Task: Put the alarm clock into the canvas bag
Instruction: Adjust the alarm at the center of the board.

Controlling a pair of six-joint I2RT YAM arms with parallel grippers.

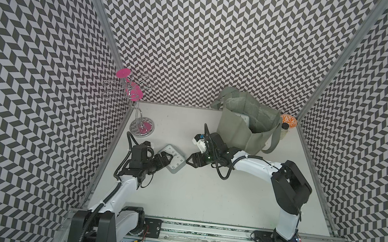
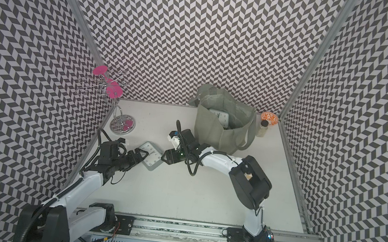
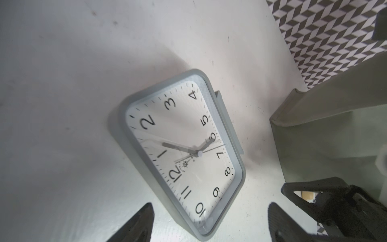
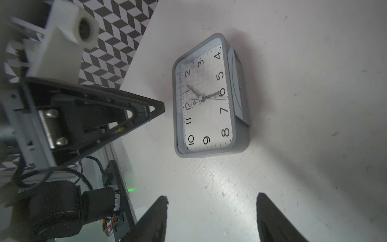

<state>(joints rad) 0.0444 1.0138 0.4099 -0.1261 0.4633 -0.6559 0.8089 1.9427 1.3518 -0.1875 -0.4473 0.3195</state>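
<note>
in both top views the square grey plastic alarm clock [image 1: 176, 165] lies on the white tabletop [image 1: 204, 197] between left gripper [image 1: 168, 160] and right gripper [image 1: 187, 162], outside the grey-green canvas bag [image 1: 241, 132]. left wrist view: jaws apart astride its corner. right wrist view: jaws apart, short of it.

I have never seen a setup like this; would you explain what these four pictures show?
Two robot arms stand at a white table. Two pictures look down from two overhead cameras; the other two come from cameras on the arms' wrists. A grey alarm clock lies face up, the left gripper over one corner, the right gripper opposite; both are open, holding nothing. Farther back stands the canvas bag, with another clock inside. A wire stand with pink discs, an orange bowl and a small jar sit along the back.
</note>
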